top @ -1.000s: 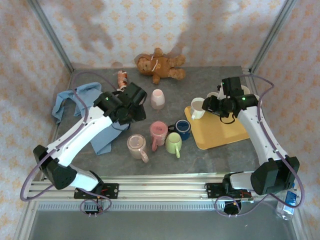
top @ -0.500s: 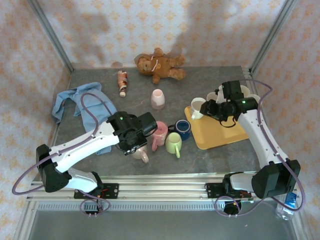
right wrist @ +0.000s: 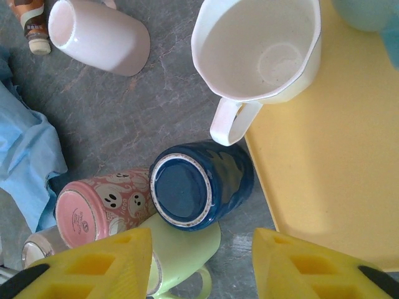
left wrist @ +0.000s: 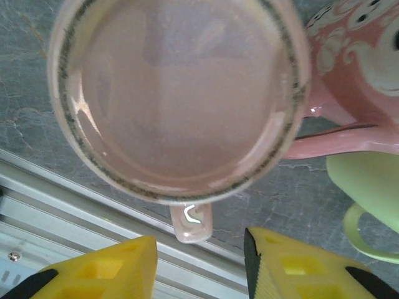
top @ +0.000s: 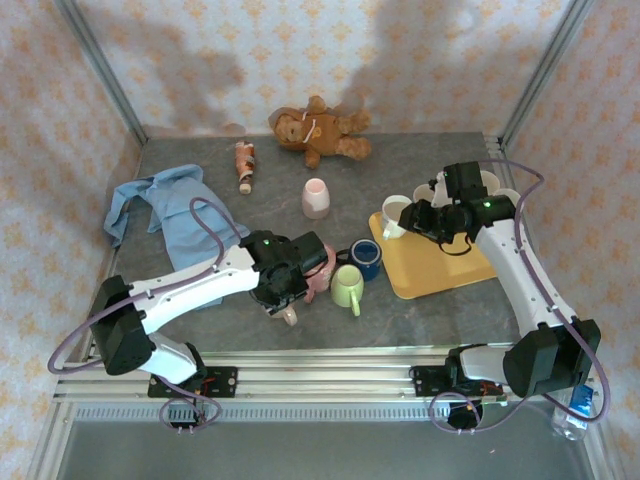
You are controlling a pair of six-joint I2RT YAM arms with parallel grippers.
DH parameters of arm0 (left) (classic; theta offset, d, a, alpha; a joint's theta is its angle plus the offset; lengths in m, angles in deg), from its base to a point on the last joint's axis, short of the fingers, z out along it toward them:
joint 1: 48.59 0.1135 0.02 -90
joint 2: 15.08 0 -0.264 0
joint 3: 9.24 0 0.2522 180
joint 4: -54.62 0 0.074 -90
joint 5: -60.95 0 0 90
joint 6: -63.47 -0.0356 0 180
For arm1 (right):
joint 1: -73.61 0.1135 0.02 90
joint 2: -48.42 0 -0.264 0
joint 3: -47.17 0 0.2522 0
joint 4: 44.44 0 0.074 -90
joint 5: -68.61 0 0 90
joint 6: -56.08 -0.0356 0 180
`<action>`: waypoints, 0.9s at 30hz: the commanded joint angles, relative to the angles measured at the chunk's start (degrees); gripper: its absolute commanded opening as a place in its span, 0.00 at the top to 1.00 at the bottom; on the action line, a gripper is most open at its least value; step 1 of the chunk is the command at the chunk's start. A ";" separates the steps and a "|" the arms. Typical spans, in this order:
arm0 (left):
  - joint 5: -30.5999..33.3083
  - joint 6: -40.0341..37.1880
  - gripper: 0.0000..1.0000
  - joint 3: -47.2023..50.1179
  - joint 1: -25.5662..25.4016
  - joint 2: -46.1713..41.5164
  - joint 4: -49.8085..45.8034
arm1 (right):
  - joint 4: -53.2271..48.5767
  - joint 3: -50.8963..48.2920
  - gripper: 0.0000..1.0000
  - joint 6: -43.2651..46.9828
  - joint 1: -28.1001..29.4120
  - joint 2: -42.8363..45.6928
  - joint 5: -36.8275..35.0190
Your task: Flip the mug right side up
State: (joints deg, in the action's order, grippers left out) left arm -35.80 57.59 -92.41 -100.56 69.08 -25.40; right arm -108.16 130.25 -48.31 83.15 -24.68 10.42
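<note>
A pale pink mug [left wrist: 177, 93] stands near the table's front edge, apparently mouth down, with its dark-ringed flat face up. Its handle [left wrist: 192, 223] points toward the front rail. My left gripper [left wrist: 199, 252] hovers right over it, open, one yellow finger on each side of the handle and touching neither side. From above, the left gripper [top: 285, 285] covers most of the mug, and the handle [top: 290, 317] pokes out. My right gripper [right wrist: 202, 249] is open and holds nothing, above a white mug [right wrist: 199, 187]; in the top view the right gripper [top: 412, 215] is by the tray's left edge.
A pink ghost-print mug [top: 322, 262], a green mug [top: 347, 288] and a blue mug [top: 366, 257] crowd just right of the pale mug. The white mug [top: 395, 212] stands on the yellow tray [top: 440, 265]. Farther back are a small pink cup [top: 315, 197], a blue cloth [top: 165, 205], a bottle [top: 243, 165] and a teddy bear [top: 318, 130].
The left arm swung from the back left, near the cloth, forward and right onto the pale pink mug, and its jaws have narrowed. The right arm has barely moved.
</note>
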 commanded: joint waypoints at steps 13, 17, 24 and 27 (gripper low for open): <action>2.23 -18.54 0.60 3.15 10.65 2.93 3.92 | 1.52 0.46 0.54 -3.15 -0.23 0.08 0.68; 3.97 -22.63 0.60 -0.34 11.80 5.03 2.27 | 1.40 0.29 0.54 -3.57 -0.23 0.40 0.70; 2.60 -20.23 0.62 3.17 11.82 4.62 5.17 | 1.85 0.03 0.54 -4.06 -0.24 0.44 1.30; 3.80 -20.88 0.65 4.26 11.80 4.65 6.66 | 2.18 0.09 0.54 -4.14 -0.25 0.34 1.83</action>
State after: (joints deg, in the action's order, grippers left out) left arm -34.55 37.83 -89.72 -88.71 74.33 -19.61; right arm -107.57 130.25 -51.87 83.15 -24.70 11.47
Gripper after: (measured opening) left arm 0.363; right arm 0.457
